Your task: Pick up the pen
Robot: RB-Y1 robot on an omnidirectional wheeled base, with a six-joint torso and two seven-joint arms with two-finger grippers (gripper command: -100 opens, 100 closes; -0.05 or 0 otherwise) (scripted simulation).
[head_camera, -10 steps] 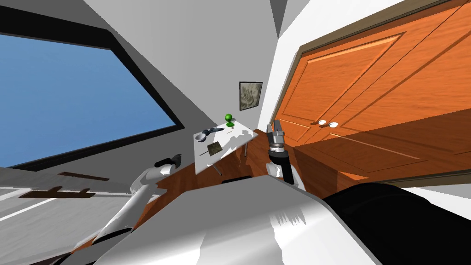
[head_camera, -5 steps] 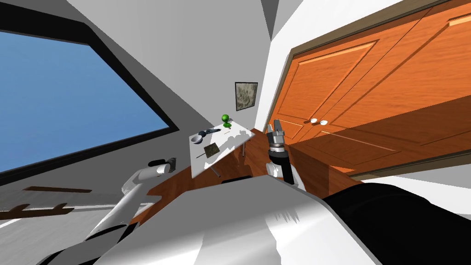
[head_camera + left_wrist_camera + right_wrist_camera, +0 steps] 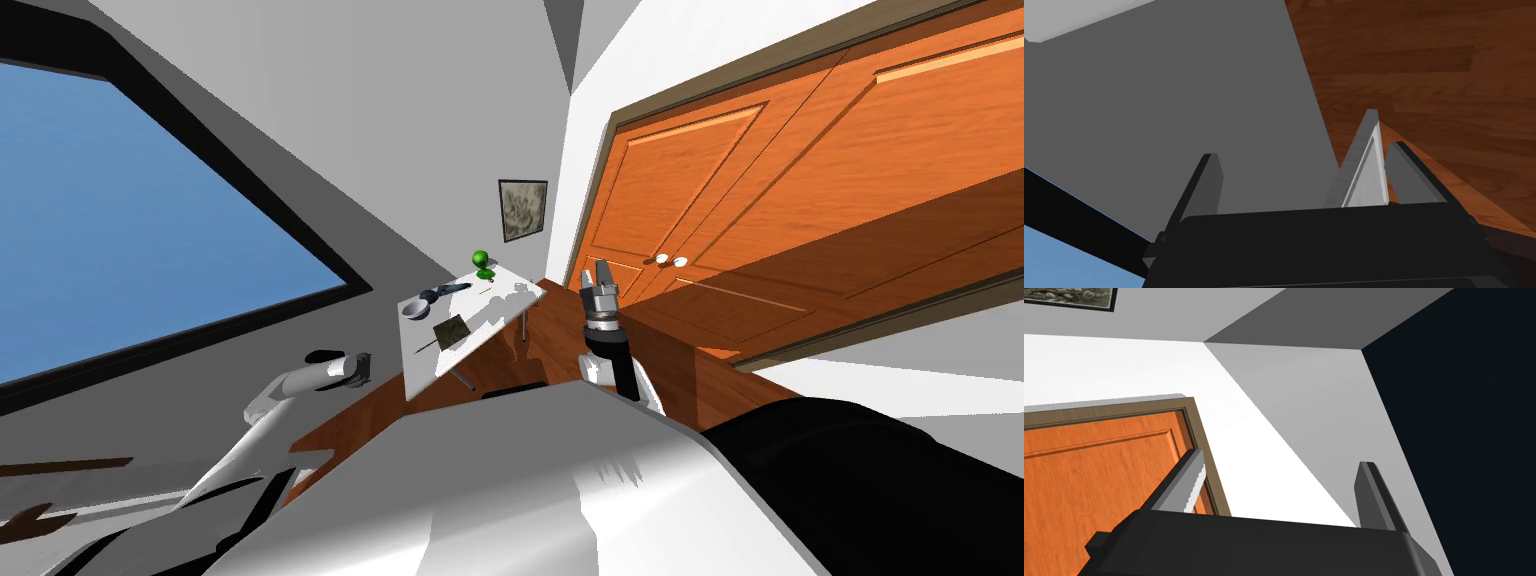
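Observation:
A small white table stands ahead on the wooden floor, well beyond both arms. On it lie a green ball-shaped thing, a pale bowl, a dark blue item and a dark square. A thin dark line that may be the pen lies beside the square. My left gripper hangs low, left of the table; its wrist view shows it open over wall and floor. My right gripper is raised right of the table, open and holding nothing.
An orange double door with two white knobs fills the right wall. A large blue window takes up the left wall. A framed picture hangs behind the table. Wooden floor lies between me and the table.
My view has turned, so the table, the picture and the door have slid left in the picture. The left arm has sunk slightly lower and leftward. The right arm holds its pose.

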